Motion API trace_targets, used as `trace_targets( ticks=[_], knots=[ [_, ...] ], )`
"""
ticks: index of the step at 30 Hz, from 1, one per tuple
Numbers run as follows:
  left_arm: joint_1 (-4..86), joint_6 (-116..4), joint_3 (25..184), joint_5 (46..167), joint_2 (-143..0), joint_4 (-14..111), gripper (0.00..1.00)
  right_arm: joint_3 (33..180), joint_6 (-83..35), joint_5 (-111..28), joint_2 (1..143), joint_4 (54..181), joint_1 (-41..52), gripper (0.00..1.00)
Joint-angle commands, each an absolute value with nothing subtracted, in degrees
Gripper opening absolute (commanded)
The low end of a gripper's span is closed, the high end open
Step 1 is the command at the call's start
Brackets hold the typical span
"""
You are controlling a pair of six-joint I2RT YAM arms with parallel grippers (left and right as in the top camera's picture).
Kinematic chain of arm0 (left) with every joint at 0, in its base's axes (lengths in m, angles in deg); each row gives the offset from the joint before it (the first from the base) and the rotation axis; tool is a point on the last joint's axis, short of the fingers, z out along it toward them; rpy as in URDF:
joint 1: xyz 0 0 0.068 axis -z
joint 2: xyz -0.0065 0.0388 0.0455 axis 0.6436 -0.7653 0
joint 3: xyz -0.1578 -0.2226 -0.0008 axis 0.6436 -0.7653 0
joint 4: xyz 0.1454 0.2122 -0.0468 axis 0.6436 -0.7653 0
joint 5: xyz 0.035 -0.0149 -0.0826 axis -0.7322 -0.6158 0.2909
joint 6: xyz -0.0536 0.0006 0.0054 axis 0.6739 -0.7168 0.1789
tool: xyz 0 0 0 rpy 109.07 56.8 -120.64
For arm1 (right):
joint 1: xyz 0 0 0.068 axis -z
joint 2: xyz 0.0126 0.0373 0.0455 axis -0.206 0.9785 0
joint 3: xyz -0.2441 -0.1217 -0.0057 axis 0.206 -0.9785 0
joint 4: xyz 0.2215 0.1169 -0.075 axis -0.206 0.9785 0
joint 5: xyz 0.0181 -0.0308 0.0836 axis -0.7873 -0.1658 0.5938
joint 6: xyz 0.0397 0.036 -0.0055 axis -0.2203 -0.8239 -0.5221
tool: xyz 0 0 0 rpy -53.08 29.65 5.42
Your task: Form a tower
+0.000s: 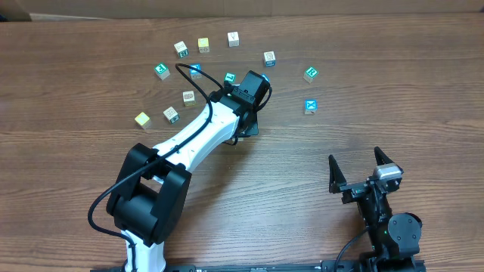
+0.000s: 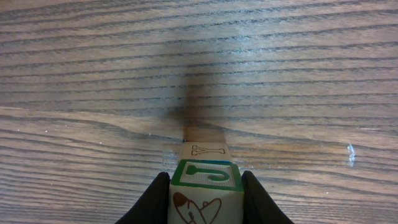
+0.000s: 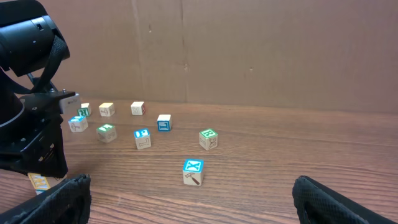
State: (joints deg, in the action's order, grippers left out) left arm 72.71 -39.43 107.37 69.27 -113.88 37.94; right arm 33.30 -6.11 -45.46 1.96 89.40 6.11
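Note:
My left gripper (image 1: 255, 89) (image 2: 205, 198) is shut on a cream wooden cube (image 2: 205, 190) that has a green-framed hook mark on one face and a brown drawing on another. Just beyond this cube a second cream cube (image 2: 203, 150) shows one face with a thin X-like mark. I cannot tell whether the two are stacked. In the overhead view the wrist hides any tower. My right gripper (image 1: 361, 171) (image 3: 189, 198) stands open near the front right with nothing between its fingers. A blue-faced cube with a white X (image 1: 310, 106) (image 3: 193, 171) lies loose beyond it.
Several loose cubes lie in an arc at the back: teal (image 1: 161, 71), yellow (image 1: 203, 44), cream (image 1: 233, 38), a white one with a blue-framed side, a green-marked one (image 1: 310, 73) (image 3: 208, 138). A cardboard wall (image 3: 249, 50) rises behind the table.

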Motion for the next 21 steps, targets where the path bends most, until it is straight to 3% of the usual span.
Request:
trace_targets(
  ticks=[1, 21],
  knots=[
    [73.14, -40.18, 106.85, 68.11, -114.82, 38.11, 0.06, 32.73, -6.03, -45.81, 1.44, 89.22, 5.74, 1.00],
    [73.14, -40.63, 106.85, 68.13, -114.82, 38.09, 0.21, 32.73, -6.03, -45.81, 1.44, 89.22, 5.74, 1.00]
  ],
)
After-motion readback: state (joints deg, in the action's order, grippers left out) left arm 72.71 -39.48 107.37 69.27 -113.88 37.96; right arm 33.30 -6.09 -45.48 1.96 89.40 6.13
